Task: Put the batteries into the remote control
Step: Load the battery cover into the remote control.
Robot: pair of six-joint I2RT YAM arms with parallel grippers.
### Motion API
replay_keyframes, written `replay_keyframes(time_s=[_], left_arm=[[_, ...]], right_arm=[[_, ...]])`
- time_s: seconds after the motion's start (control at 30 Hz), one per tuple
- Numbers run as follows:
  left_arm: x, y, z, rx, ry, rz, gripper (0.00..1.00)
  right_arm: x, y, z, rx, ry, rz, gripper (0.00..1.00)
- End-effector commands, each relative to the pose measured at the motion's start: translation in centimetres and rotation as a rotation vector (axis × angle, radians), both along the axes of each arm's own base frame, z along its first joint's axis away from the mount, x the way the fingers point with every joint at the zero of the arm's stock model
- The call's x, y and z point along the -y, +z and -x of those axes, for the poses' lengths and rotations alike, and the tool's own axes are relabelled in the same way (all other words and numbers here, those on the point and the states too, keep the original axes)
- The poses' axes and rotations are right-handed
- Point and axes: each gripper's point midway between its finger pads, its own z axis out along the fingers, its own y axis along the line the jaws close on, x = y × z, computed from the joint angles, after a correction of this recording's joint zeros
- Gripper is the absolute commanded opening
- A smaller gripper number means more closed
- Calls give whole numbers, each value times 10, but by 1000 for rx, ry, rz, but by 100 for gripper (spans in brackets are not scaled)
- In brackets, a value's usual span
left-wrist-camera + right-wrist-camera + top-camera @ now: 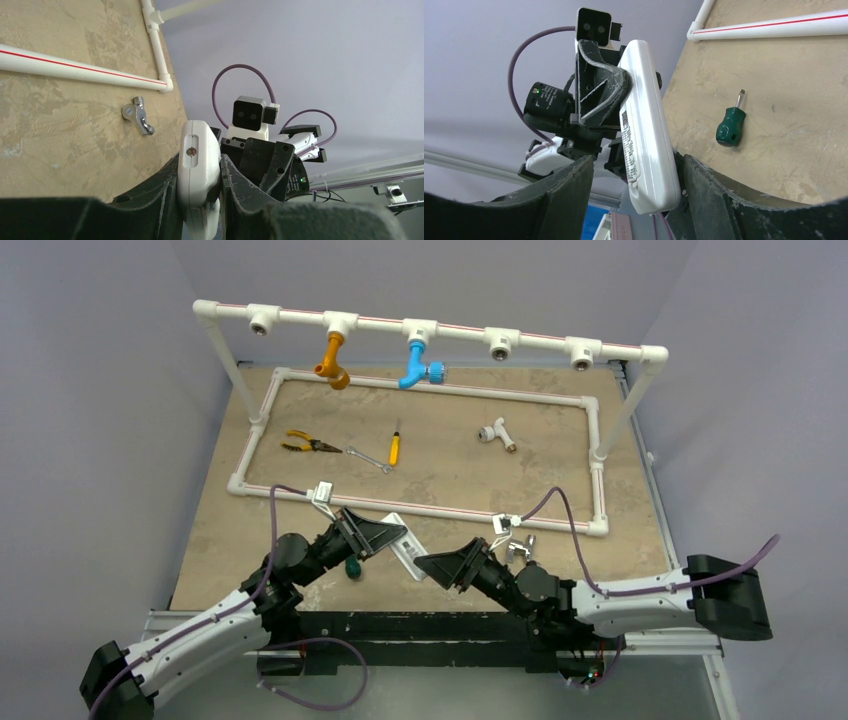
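The white remote control is held in the air over the table's near edge, between the two arms. My left gripper is shut on its upper end; in the left wrist view the remote is pinched edge-on between the black fingers. My right gripper is open around the remote's lower end. There is a gap on its left side, and its right finger is close beside the remote. The label side faces the right wrist camera. The batteries are not in view.
A green-handled stubby screwdriver lies under the left gripper. A small metal fitting lies by the white pipe frame. Inside the frame lie pliers, a wrench, a yellow-handled screwdriver and a white pipe fitting. Orange and blue taps hang at the back.
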Motion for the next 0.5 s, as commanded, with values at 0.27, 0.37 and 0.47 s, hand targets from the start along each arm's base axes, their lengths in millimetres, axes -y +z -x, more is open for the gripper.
replay_keyframes(time_s=[0.27, 0.37, 0.47], left_arm=[[0, 43, 5, 76, -17, 108, 0], [1, 44, 5, 81, -24, 112, 0], [2, 46, 5, 89, -31, 117, 0]], right_arm=[[-6, 21, 0, 10, 25, -85, 53], [-5, 20, 0, 8, 24, -86, 49], [-4, 20, -1, 3, 21, -90, 46]])
